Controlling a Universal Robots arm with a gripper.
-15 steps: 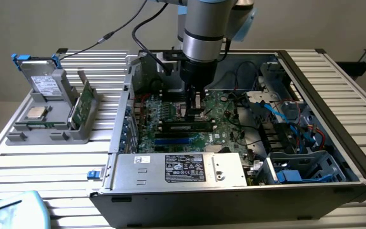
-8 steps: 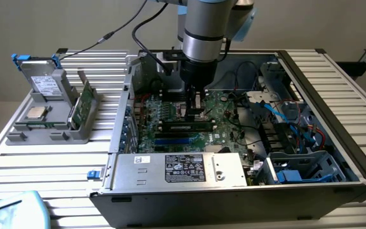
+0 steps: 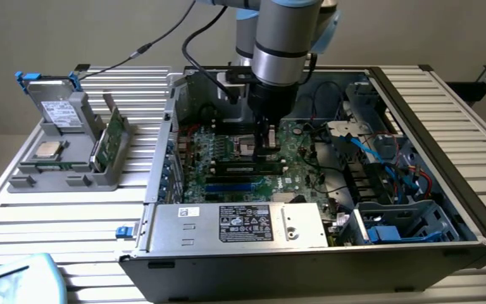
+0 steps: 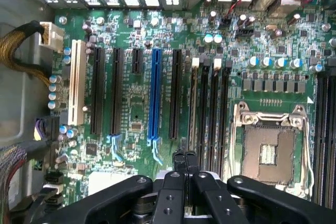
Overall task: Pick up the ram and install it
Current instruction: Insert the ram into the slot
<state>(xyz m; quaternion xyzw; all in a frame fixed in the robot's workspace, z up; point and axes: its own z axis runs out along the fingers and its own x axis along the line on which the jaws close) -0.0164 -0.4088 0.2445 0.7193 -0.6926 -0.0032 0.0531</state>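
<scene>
End effector (image 3: pixel 267 147) closed, nothing seen between its tips, low inside the computer case (image 3: pixel 311 278) just over the black memory slots (image 4: pixel 209 108). Ram (image 3: pixel 108 136) stands on edge in a memory slot on the motherboard, right by the tips. In the exterior view it sits at roughly 7 o'clock from the end effector, long axis about 9 to 3.

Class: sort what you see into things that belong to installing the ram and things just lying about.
Belongs to the job: ram; memory slots; motherboard; gripper.
Lying about: grey holder; processor chip; hard drive; power supply.
</scene>
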